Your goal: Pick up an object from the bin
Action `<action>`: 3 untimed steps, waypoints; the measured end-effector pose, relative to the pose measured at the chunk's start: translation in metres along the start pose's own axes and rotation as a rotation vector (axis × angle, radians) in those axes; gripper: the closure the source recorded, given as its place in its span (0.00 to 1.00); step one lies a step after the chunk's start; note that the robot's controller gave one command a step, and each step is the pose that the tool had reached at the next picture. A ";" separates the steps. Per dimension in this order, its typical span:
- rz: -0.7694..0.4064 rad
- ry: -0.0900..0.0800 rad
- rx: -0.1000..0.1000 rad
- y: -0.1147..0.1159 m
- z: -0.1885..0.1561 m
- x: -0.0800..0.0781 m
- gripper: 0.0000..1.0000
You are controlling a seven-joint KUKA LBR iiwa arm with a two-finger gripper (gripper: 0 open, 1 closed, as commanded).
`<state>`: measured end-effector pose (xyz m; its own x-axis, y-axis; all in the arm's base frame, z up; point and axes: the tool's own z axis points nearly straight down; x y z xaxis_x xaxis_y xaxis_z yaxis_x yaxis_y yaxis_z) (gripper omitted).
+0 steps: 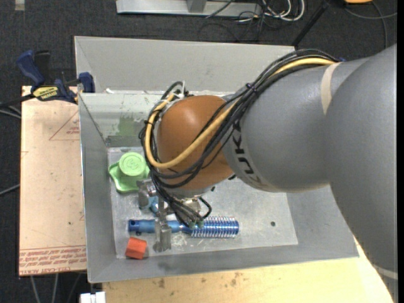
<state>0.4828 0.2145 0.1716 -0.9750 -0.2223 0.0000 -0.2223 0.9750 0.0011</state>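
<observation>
From the camera above, the claw is down low in the bin, right over the handle end of a blue brush that lies along the bin's lower edge. I can't tell whether the claw is wide or narrow. A green cap sits near the left wall and a small red block lies in the lower left corner. It looks like the grasping step. Next it would need a firm close on the handle, then a straight lift.
</observation>
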 end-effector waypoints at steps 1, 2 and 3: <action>-0.055 -0.001 0.001 -0.054 0.100 -0.031 0.00; -0.058 -0.002 -0.001 -0.051 0.097 -0.031 1.00; -0.106 -0.011 -0.003 0.016 -0.047 -0.047 1.00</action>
